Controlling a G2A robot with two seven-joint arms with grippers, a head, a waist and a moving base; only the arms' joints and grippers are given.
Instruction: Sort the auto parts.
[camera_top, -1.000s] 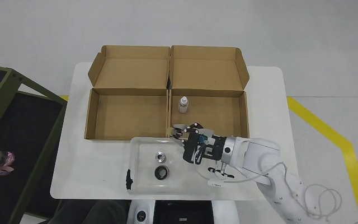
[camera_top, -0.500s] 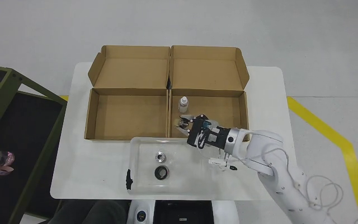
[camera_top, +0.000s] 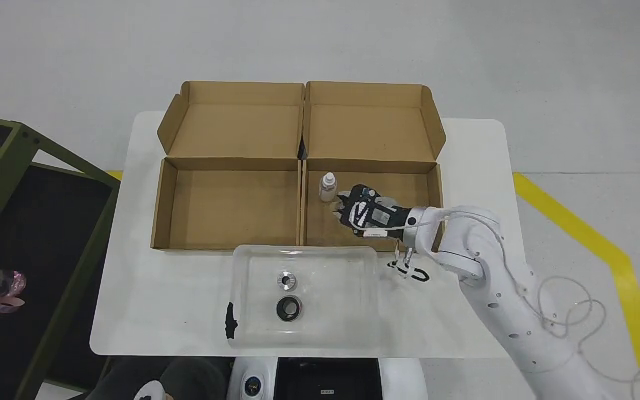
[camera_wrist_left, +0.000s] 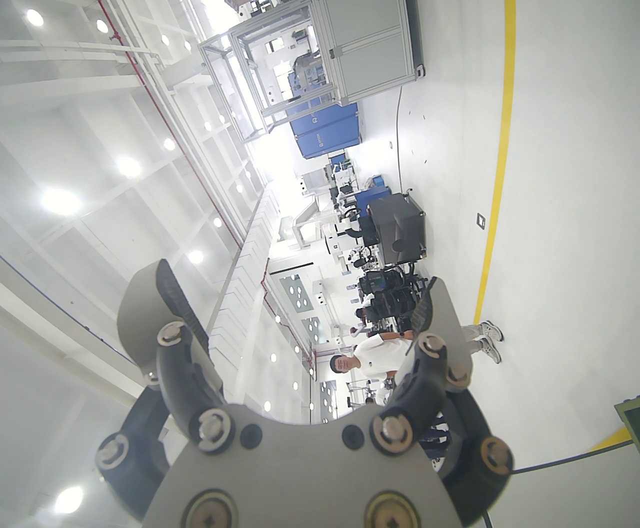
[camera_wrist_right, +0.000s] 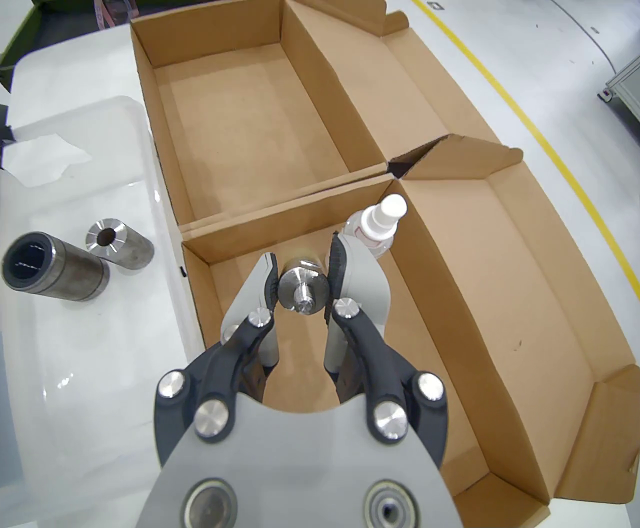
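While the right claw (camera_top: 350, 212) hangs over the right box (camera_top: 412, 200), it is closed tight on a small shiny part (camera_wrist_right: 301, 291).

The left claw (camera_wrist_left: 297, 290) is wide open, holds nothing, and points off at the room. The left box (camera_top: 230, 210), at 10 o'clock on the table, is probably for another kind of part. The clear tray (camera_top: 340, 300) at 6 o'clock holds a short metal tube (camera_top: 289, 280) and a darker tube (camera_top: 290, 308), not sorted yet. A little white bottle (camera_top: 327, 186) stands at the right box's 9 o'clock end, just beside the claw, so I think the part should go down gently.
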